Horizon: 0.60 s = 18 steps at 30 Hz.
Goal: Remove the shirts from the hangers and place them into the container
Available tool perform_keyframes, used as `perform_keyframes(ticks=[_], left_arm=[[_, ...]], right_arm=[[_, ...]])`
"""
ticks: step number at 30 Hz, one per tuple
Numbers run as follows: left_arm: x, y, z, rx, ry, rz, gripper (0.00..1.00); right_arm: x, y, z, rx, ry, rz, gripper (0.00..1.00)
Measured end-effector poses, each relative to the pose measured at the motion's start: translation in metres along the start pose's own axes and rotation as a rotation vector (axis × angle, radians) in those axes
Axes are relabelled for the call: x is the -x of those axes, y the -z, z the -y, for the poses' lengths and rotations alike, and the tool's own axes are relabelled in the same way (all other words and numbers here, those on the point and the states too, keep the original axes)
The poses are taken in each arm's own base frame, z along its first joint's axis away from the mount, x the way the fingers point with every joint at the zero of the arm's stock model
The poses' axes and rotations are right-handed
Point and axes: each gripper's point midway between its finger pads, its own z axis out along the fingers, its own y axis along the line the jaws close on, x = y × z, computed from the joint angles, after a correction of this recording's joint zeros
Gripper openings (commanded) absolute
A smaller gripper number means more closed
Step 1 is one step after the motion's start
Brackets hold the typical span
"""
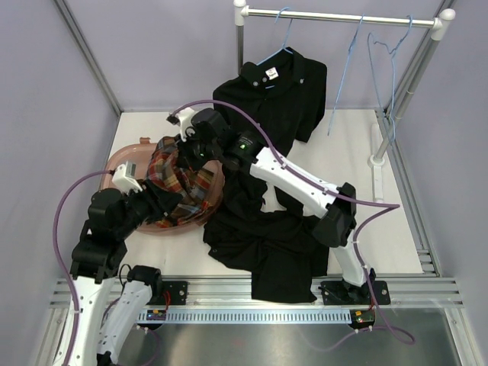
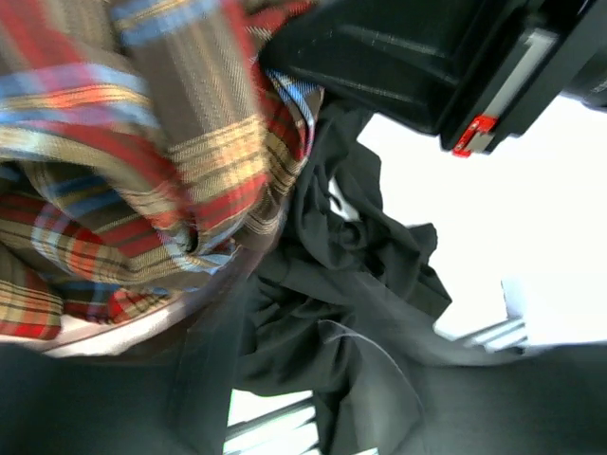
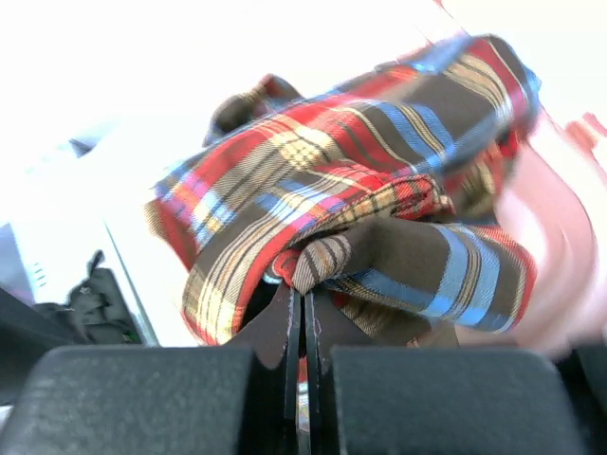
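1. Nearest, lower centre: black shirt [image 1: 267, 248], crumpled.
2. Left gripper [image 1: 169, 200] against the plaid shirt [image 1: 183, 179]; I can't tell its jaws.
3. Right gripper [image 3: 303, 296] pinches that plaid in the container [image 1: 126, 156], centre left.
4. Top centre, second black shirt [image 1: 286, 95] on hanger [image 1: 284, 36].

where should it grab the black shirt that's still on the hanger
Probably the sleeve of the black shirt nearest the bare hangers, coming from the near side: it lies loose, clear of collar and hanger, a free edge to pinch.
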Motion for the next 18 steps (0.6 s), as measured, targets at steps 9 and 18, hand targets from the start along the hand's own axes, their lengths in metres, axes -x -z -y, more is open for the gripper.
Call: perform_keyframes(ticks=[9,18], left_arm=[[0.018,0.015,-0.013,0.096,0.000,0.118,0.36],[0.048,0.031,-0.009,0.150,-0.028,0.220,0.95]], right_arm=[[0.001,-0.061,-0.024,0.237,-0.018,0.024,0.00],[-0.153,-0.111,0.039,0.037,-0.192,-0.321,0.52]])
